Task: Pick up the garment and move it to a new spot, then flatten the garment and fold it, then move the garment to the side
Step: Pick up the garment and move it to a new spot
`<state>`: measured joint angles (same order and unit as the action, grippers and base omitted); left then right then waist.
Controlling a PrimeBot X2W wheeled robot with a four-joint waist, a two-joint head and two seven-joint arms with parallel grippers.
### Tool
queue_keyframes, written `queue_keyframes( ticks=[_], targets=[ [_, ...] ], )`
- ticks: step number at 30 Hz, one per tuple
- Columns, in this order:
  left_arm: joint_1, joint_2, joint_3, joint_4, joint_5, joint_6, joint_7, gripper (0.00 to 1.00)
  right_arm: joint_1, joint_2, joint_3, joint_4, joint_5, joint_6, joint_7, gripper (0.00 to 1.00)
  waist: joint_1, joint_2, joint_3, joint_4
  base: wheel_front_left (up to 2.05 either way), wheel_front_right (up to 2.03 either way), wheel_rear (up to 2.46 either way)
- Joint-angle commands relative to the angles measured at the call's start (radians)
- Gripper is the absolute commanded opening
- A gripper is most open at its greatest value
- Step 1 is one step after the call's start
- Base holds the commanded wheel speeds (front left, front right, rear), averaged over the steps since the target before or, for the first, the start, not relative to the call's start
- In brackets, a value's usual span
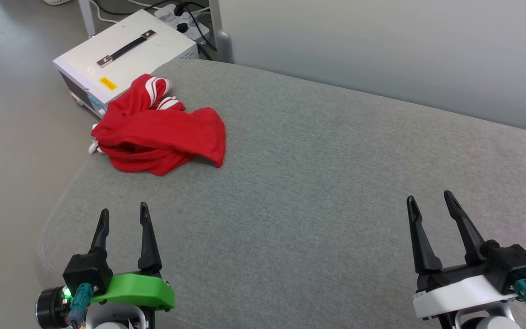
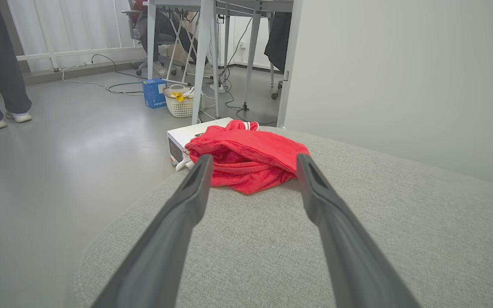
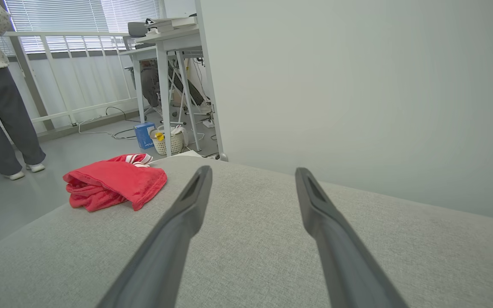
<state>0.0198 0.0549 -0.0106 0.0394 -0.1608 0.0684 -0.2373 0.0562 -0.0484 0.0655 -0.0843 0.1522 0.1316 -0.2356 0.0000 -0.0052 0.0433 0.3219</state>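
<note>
The garment [image 1: 162,137] is bright red with red-and-white striped trim. The table [image 1: 313,183] is mottled grey fabric. The left hand [image 1: 124,208] has 2 black fingers [image 1: 148,242] on a green mount; the right hand [image 1: 429,195] has a white one.

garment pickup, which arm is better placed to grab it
Left, probably. The garment lies crumpled near the left edge of the cushion, straight ahead of the open left end effector; the open right end effector is far off to the side.

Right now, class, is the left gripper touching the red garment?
Apart. In the head view, a stretch of bare grey cushion lies between the open left gripper and the crumpled garment.
</note>
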Motion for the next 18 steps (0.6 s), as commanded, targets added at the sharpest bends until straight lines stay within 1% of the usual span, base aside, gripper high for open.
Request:
queue_keyframes(
  ticks=[1, 8, 14, 18],
  targets=[
    [0.008, -0.004, 0.003, 0.002, -0.012, 0.005, -0.01, 1.0, 0.008, -0.002, 0.003, -0.01, 0.006, -0.001, -0.012, 1.0, 0.0, 0.0049, 0.004, 0.043, 0.0, 0.0, 0.0],
    [0.005, -0.005, 0.002, 0.007, -0.03, 0.01, -0.024, 1.0, 0.013, -0.002, 0.01, -0.019, 0.009, -0.001, -0.026, 1.0, 0.0, 0.0052, 0.014, 0.118, 0.0, 0.0, 0.0],
    [0.006, -0.005, 0.003, 0.014, -0.038, 0.009, -0.024, 1.0, 0.012, -0.002, 0.016, -0.017, 0.008, -0.001, -0.026, 1.0, 0.0, 0.0052, 0.015, 0.15, 0.0, 0.0, 0.0],
    [0.006, -0.005, 0.006, 0.017, -0.043, 0.01, -0.024, 1.0, 0.008, -0.002, 0.024, -0.016, 0.008, -0.001, -0.026, 1.0, 0.0, 0.0052, 0.015, 0.16, 0.0, 0.0, 0.0]
  ],
)
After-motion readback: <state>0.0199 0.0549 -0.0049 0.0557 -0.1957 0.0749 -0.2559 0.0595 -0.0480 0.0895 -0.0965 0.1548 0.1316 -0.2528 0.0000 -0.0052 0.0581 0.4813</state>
